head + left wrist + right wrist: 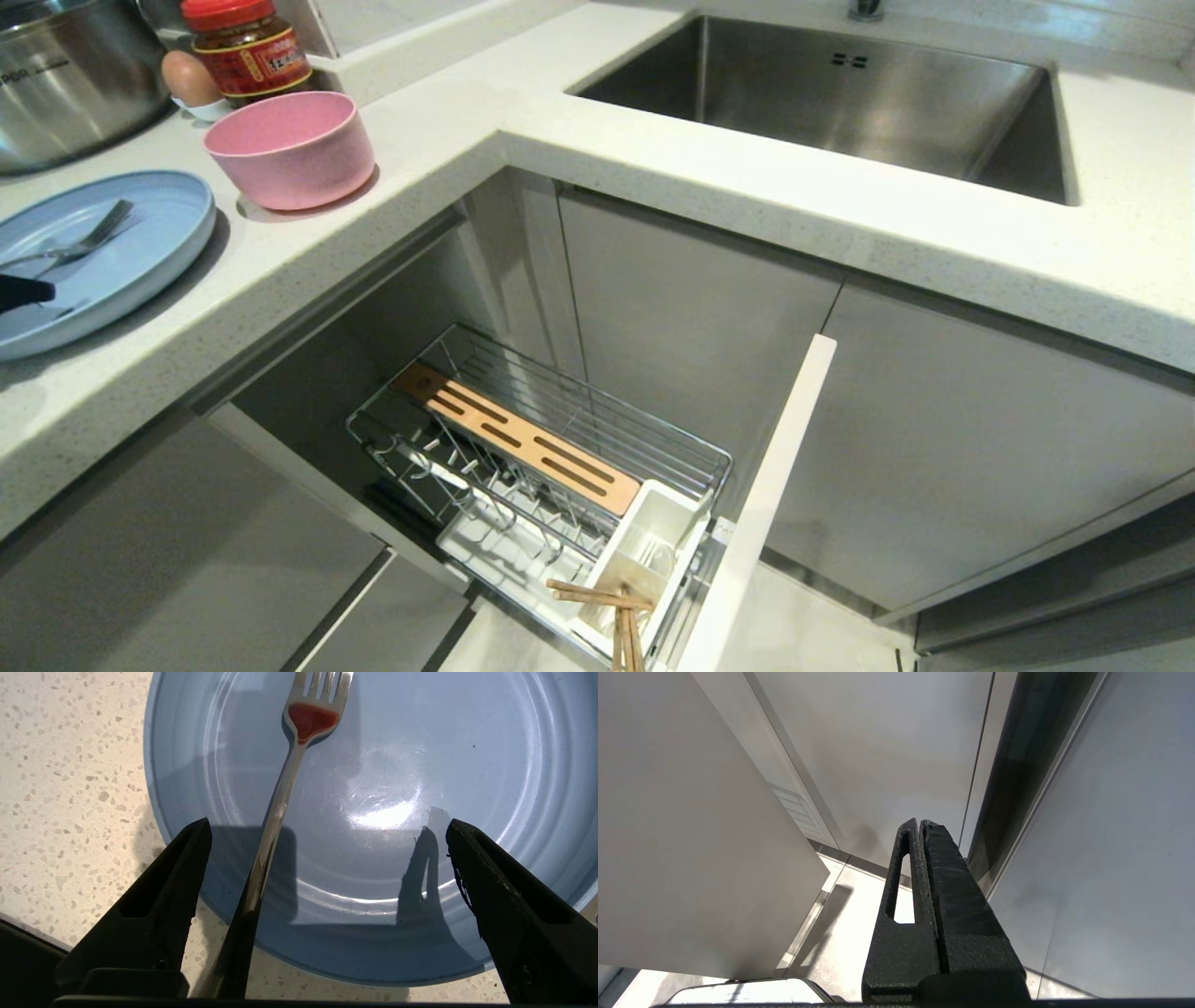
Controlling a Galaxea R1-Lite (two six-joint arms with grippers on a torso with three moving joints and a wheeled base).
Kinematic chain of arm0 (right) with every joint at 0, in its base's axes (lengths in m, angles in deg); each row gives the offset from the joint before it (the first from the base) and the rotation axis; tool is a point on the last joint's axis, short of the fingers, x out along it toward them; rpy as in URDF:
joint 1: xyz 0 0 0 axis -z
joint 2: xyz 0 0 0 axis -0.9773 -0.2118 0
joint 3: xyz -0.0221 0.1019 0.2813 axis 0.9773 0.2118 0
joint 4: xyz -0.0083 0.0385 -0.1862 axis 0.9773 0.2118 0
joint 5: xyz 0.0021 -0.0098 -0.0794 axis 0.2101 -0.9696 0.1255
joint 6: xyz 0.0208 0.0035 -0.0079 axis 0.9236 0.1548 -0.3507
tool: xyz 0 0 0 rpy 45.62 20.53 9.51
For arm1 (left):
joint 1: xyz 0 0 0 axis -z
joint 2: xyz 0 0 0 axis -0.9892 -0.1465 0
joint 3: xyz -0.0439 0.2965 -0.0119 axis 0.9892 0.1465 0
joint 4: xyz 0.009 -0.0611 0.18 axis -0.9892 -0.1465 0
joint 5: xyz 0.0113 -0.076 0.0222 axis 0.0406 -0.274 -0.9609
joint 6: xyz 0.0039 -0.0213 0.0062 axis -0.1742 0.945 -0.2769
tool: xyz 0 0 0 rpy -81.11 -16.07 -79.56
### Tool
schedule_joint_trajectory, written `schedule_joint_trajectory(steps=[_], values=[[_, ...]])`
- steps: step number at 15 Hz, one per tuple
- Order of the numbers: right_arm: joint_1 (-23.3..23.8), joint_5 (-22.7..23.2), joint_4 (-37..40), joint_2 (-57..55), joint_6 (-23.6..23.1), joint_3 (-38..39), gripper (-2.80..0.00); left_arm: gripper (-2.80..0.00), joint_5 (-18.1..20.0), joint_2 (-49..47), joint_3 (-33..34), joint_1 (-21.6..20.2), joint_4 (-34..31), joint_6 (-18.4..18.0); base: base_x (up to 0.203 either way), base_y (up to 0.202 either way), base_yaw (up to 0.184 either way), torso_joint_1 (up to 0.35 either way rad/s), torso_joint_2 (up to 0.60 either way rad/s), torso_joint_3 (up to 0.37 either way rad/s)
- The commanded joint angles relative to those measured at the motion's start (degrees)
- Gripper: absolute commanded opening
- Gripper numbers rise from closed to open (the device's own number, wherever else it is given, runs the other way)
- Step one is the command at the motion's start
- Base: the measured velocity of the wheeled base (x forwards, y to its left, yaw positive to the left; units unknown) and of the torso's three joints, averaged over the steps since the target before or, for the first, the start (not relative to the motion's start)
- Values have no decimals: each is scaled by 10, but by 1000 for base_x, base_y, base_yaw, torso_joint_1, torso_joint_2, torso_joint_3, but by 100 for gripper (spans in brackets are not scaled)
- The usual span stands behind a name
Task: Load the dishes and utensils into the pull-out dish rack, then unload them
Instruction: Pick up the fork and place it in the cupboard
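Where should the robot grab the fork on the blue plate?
Best on the handle, not the tines. The fork lies flat on the plate, tines facing away, and its handle sticks out past the rim over the counter, so fingers can probably get under it there. The left end effector is open, already straddling the handle from the handle end.

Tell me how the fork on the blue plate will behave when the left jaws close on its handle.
The fork looks like thin polished metal, so it is probably stiff and light but slippery. Its handle overhangs the plate rim, so it may pivot or skid when squeezed. The open left gripper straddles the handle off-centre, so one jaw will likely push it sideways first.
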Motion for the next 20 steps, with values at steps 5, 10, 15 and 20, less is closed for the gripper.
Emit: schedule_joint_trajectory(steps=[5,10,15,20], values=[[0,0,0,2,0,0,-280,0,-16,0,20,16,15,-2,0,0,0,0,0,0],[0,0,0,2,0,0,-280,-280,-16,0,20,15,22,-3,0,0,0,0,0,0],[0,0,0,2,0,0,-280,-280,-16,0,20,15,22,-3,0,0,0,0,0,0],[0,0,0,2,0,0,-280,-280,-16,-2,21,13,21,-3,0,0,0,0,0,0]])
